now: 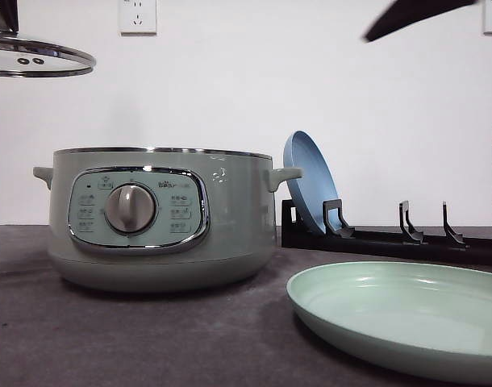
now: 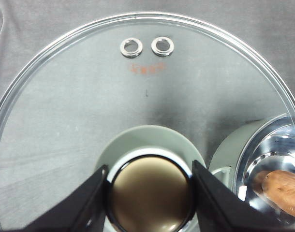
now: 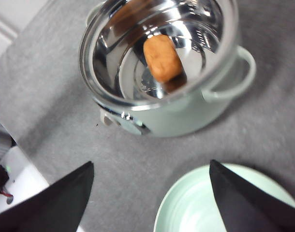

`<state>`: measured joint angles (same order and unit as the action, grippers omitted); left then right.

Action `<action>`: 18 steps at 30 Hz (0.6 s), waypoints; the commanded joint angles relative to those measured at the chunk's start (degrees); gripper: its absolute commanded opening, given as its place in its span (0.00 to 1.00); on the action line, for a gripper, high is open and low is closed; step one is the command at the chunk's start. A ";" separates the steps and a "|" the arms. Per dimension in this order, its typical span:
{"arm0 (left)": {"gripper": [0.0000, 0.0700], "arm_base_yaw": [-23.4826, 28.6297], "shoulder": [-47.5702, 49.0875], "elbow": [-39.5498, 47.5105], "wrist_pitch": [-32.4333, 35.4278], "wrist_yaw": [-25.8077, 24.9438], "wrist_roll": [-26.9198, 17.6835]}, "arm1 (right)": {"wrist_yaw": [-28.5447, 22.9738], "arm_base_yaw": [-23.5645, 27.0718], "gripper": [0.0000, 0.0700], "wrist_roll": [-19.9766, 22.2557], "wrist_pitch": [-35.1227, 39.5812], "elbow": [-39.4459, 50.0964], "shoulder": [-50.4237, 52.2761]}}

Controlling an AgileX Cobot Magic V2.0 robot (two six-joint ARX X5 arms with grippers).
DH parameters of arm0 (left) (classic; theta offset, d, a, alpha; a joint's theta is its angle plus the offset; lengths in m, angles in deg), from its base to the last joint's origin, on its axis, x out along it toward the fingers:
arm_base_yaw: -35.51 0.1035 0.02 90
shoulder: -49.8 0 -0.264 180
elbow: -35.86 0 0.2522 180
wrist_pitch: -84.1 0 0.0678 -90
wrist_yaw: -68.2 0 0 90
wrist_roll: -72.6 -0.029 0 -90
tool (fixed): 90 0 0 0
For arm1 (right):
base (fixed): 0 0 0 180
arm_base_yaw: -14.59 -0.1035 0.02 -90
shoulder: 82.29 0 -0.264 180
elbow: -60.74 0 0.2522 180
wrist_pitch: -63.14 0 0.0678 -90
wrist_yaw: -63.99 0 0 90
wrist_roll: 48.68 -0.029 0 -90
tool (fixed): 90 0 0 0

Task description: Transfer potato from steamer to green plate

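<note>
The sage-green steamer (image 1: 230,226) stands lidless on the grey table. Inside its shiny bowl lies the orange-brown potato (image 3: 162,58), also glimpsed through the glass at the steamer's rim (image 2: 284,189). My left gripper (image 2: 150,193) is shut on the gold-brown knob (image 2: 152,145) of the glass lid (image 1: 36,58), holding it high up, to the left of the steamer. My right gripper (image 3: 151,164) hangs open and empty well above the table, over the gap between the steamer (image 3: 186,118) and the green plate (image 3: 196,212). The green plate (image 1: 407,314) lies flat at the front right.
A blue plate (image 1: 310,181) leans upright in a black dish rack (image 1: 407,238) behind the green plate, right of the steamer. A dark part of the right arm (image 1: 407,14) crosses the top right. The table's edge and a white floor (image 3: 26,183) show beyond the steamer's panel side.
</note>
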<state>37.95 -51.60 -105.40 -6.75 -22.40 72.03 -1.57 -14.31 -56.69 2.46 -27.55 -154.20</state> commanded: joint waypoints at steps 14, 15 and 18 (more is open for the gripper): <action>0.01 0.23 0.24 -2.51 1.22 -0.22 -0.24 | -3.33 -8.22 0.68 10.34 -14.70 -43.36 -40.43; 0.01 0.23 0.24 -2.51 1.20 -0.22 -0.24 | -4.21 -8.69 0.68 10.73 -15.12 -45.46 -42.28; 0.01 0.23 0.24 -2.51 1.17 -0.22 -0.24 | -7.44 -10.07 0.69 12.59 -15.95 -50.93 -47.27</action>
<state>38.01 -51.60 -105.40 -7.32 -22.40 72.03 -8.38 -23.60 -46.23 -13.42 -76.08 -199.67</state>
